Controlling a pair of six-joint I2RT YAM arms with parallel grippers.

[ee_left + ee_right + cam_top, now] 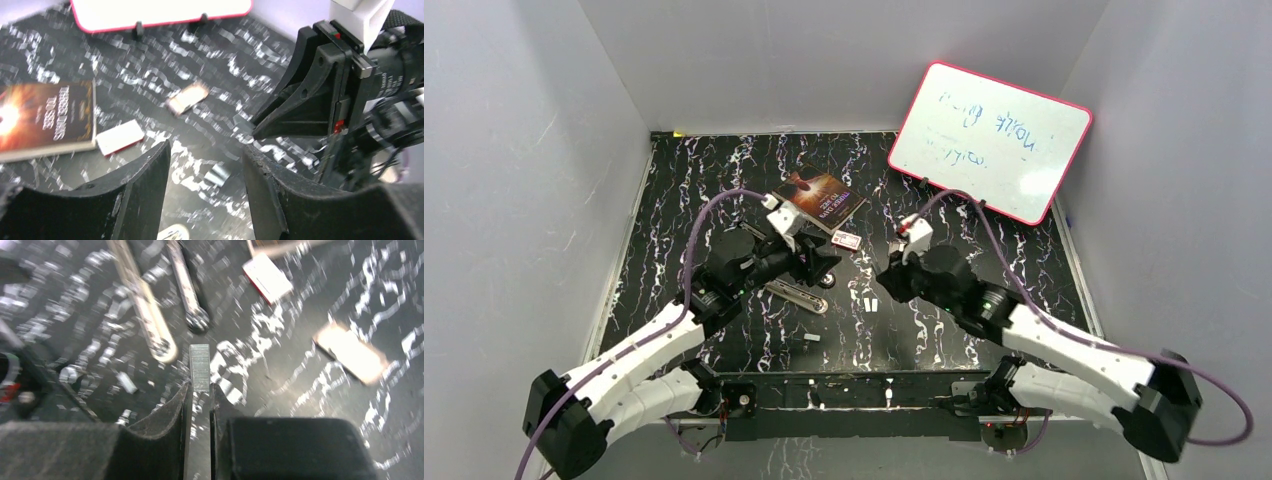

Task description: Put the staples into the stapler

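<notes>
The stapler (797,296) lies open on the black marbled table, its silver rails (142,305) spread apart. My right gripper (200,390) is shut on a short silver strip of staples (200,367) that sticks out past the fingertips, a little short of the rail ends. In the top view this gripper (889,280) sits right of the stapler, with small staple strips (871,303) at its tip. My left gripper (206,170) is open over the table beside the stapler (819,262), nothing between its fingers. Another staple piece (217,175) lies on the table below it.
The white-and-red staple box (846,240) lies behind the stapler, its tray (350,352) a little apart. A book (822,197) sits further back and a red-framed whiteboard (989,140) leans at the back right. A small loose piece (812,339) lies near the front.
</notes>
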